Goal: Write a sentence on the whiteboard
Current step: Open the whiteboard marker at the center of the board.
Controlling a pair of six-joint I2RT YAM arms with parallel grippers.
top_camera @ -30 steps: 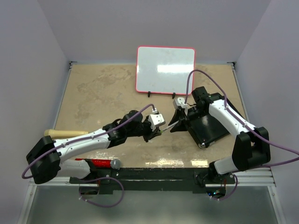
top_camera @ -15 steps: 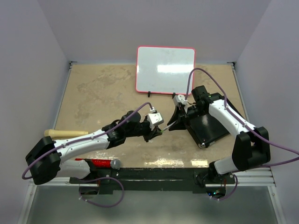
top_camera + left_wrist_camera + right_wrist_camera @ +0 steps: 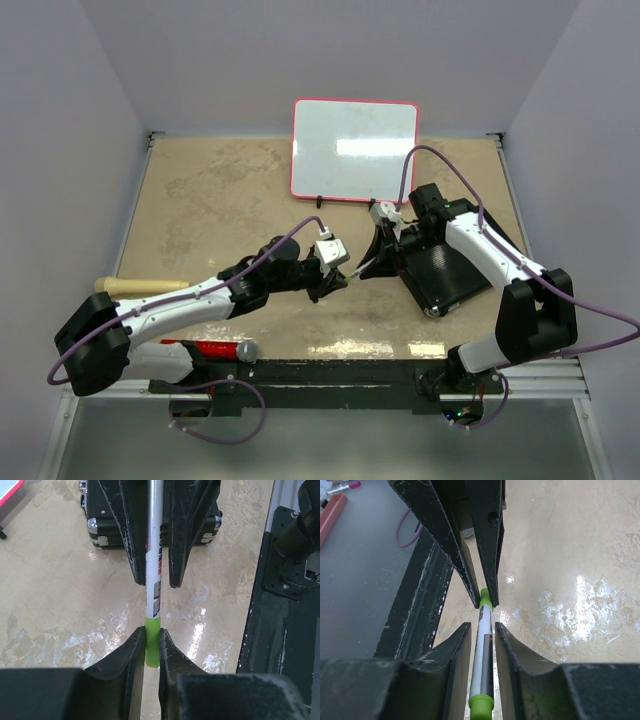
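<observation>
Your left gripper (image 3: 152, 635) is clamped on the green cap (image 3: 152, 652) of the marker (image 3: 154, 580), held above the table (image 3: 220, 200) near its middle. Your right gripper (image 3: 482, 640) has its jaws close around the white barrel, but a thin gap shows on one side, so I cannot tell whether it is gripping.

That gap is your main risk. If you pull the arms apart before the right jaws bite, the barrel will likely slide through and stay in the cap. A pull off the marker's axis could jam the cap or snap it free, dropping the pen on the table.

The whiteboard (image 3: 355, 150) stands blank at the far edge, propped on small feet against the back wall, well apart from both grippers (a hard press with the tip could tip it back).

The black case (image 3: 450, 270) sits just beside your right gripper, so draw that arm away carefully. Bare tabletop lies between the grippers and the board, and the far left is open too.
</observation>
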